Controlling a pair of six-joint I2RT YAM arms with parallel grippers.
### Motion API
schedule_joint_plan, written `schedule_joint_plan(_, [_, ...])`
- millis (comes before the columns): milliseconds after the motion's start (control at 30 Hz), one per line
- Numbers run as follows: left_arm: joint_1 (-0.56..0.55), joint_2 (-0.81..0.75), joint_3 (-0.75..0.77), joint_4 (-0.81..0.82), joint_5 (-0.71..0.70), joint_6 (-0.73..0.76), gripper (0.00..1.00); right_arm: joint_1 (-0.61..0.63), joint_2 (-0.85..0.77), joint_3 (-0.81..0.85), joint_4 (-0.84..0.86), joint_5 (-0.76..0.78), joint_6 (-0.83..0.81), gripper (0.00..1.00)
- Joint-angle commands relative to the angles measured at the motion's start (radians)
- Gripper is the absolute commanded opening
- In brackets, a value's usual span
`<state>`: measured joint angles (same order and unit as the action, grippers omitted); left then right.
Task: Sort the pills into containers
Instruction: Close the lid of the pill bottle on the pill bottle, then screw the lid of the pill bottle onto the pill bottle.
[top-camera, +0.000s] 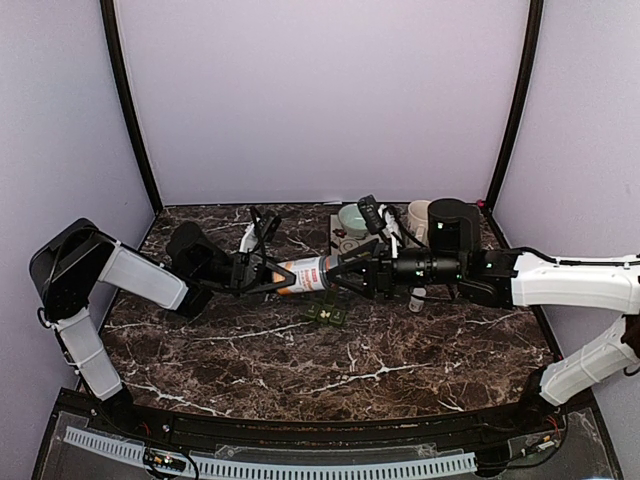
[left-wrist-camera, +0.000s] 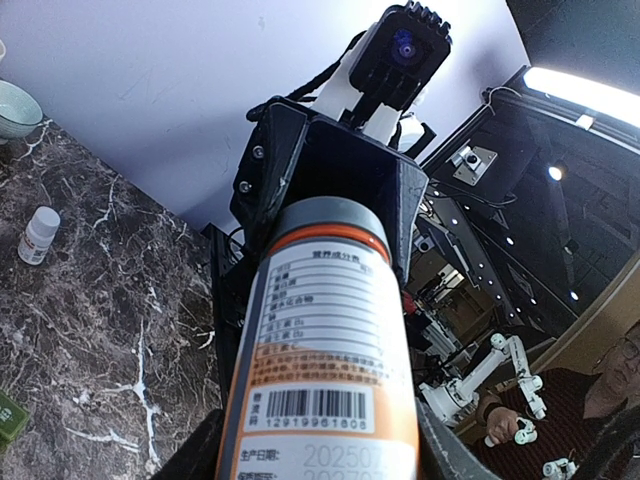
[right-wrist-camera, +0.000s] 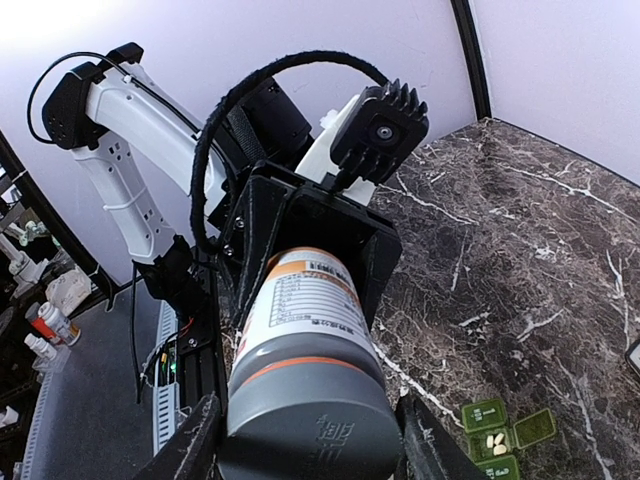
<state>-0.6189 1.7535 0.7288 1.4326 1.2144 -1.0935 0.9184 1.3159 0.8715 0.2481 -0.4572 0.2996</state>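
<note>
labelled bottle: orange-and-white label, grey cap, lying level above the bench | bench: dark marble, white veins | bowl: pale green, at the back | small white bottle: upright, right of centre

**Where everything sits on your desk right now**

Your big bottle lies sideways above the middle of the desk. The left end effector is clamped on its base end and the right end effector on its cap end. Just in front of it, down on the desk, is the pill box, with a few pills in one open compartment. A small bottle stands right of the box, under your right arm. Further back, a bowl sits left of a mug.
</note>
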Motion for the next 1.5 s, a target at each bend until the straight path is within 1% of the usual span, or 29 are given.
schedule_joint_plan(0, [-0.013, -0.043, 0.051, 0.029, 0.006, -0.008, 0.0, 0.022, 0.032, 0.031, 0.058, -0.013, 0.02, 0.03])
schedule_joint_plan(333, [-0.026, -0.046, 0.074, 0.021, 0.011, -0.01, 0.0, 0.033, 0.057, 0.029, 0.101, -0.012, 0.044, 0.02])
schedule_joint_plan(467, [-0.034, -0.055, 0.084, -0.025, 0.009, 0.028, 0.0, 0.035, 0.068, 0.026, 0.131, -0.013, 0.078, 0.0])
schedule_joint_plan(533, [-0.038, -0.072, 0.087, -0.094, 0.006, 0.083, 0.0, 0.034, 0.074, 0.026, 0.141, -0.011, 0.097, 0.0])
schedule_joint_plan(600, [-0.045, -0.099, 0.095, -0.196, -0.005, 0.172, 0.0, 0.034, 0.081, 0.026, 0.152, -0.008, 0.12, 0.0])
schedule_joint_plan(667, [-0.054, -0.128, 0.11, -0.317, -0.02, 0.274, 0.0, 0.034, 0.088, 0.026, 0.161, -0.001, 0.146, 0.0])
schedule_joint_plan(833, [-0.088, -0.198, 0.169, -0.682, -0.084, 0.547, 0.0, 0.034, 0.105, 0.039, 0.158, 0.015, 0.216, 0.0])
schedule_joint_plan(900, [-0.104, -0.214, 0.194, -0.782, -0.109, 0.646, 0.0, 0.035, 0.113, 0.048, 0.153, 0.017, 0.247, 0.0])
schedule_joint_plan(1000, [-0.123, -0.229, 0.224, -0.896, -0.15, 0.75, 0.0, 0.034, 0.132, 0.073, 0.124, 0.007, 0.297, 0.0])
schedule_joint_plan(1067, [-0.131, -0.239, 0.231, -0.935, -0.182, 0.797, 0.0, 0.034, 0.142, 0.085, 0.118, -0.001, 0.344, 0.0])
schedule_joint_plan(1167, [-0.138, -0.252, 0.232, -0.953, -0.21, 0.834, 0.0, 0.032, 0.16, 0.108, 0.104, -0.022, 0.422, 0.0])
schedule_joint_plan(1467, [-0.167, -0.33, 0.207, -0.994, -0.354, 0.959, 0.0, 0.016, 0.199, 0.13, 0.199, -0.084, 0.686, 0.0])
